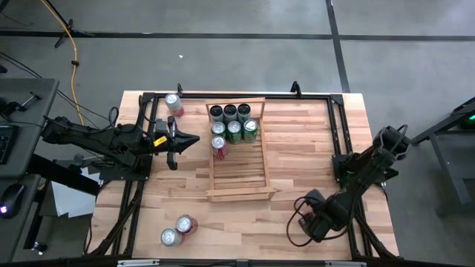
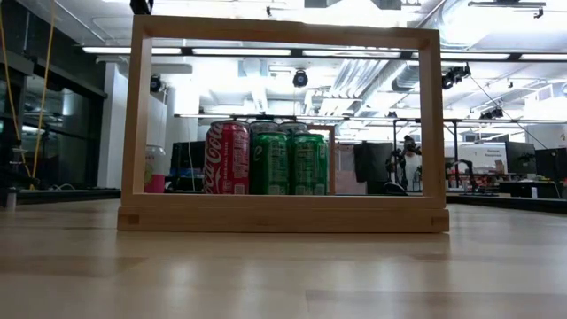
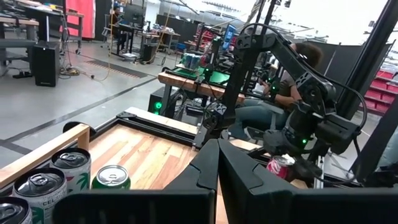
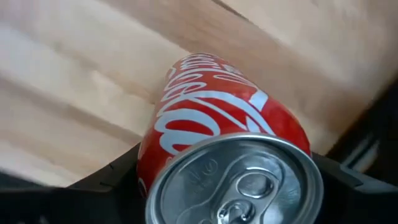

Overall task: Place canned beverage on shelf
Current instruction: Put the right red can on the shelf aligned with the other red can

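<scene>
Pick-up step, by the look of it. Your right gripper (image 1: 310, 210) sits low at the near right part of the table, well apart from the shelf (image 1: 237, 191). In the right wrist view a red cola can (image 4: 221, 149) fills the space between the two dark fingers (image 4: 112, 177), top toward the camera. The fingers flank it closely; whether they have firm contact yet, you cannot tell. Treat the grasp as unconfirmed.

Your left gripper (image 1: 185, 140) hangs just off the shelf's left rail, fingers pressed together, holding nothing. It waits.

Shelf stock: three dark cans (image 1: 230, 112) across the far end, then a row of green cans (image 1: 243, 130), then one red can (image 1: 220, 147) alone at the left of the third row. The near half of the slats is bare.

Loose on the table: one can (image 1: 174, 104) near the far left corner, a pair of cans (image 1: 178, 230) at the near left.

Next move, as a judgement: confirm the squeeze, lift the cola can clear, carry it across to the shelf, and set it upright beside the lone red can. Clear the side rail on the way in, and mind the parked left arm.
</scene>
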Controlling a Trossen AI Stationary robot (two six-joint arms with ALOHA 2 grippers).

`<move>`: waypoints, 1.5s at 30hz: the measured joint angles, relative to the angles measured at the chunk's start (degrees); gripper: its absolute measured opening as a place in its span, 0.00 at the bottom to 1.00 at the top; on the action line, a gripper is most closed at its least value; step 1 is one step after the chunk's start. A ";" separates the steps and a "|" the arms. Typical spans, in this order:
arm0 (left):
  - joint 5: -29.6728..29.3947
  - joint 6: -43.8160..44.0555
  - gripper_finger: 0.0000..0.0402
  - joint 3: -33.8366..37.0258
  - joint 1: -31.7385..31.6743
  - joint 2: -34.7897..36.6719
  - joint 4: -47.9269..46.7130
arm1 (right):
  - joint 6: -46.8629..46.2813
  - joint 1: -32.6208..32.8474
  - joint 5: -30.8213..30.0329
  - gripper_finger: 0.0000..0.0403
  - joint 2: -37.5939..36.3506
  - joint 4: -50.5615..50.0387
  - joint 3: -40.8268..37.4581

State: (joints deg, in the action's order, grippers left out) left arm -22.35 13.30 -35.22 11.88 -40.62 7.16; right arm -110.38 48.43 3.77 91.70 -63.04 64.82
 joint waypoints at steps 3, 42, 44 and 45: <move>-0.61 0.00 0.00 0.00 0.02 0.00 0.00 | 18.20 -0.25 -0.32 0.71 -0.30 -0.24 -0.04; -0.81 0.02 0.00 0.00 0.02 0.01 -0.02 | 70.84 -5.73 2.59 0.94 -0.72 -0.76 0.45; -0.81 0.02 0.00 0.00 0.00 0.02 -0.02 | 68.96 -5.73 2.31 0.94 -1.59 -0.83 1.56; -0.81 0.02 0.00 0.00 0.02 0.00 -0.02 | 67.83 -5.71 1.68 0.94 -2.18 -1.03 2.18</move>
State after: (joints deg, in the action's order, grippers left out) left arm -23.16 13.32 -35.22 11.90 -40.62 7.14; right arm -42.54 42.72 5.45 89.53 -64.07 66.99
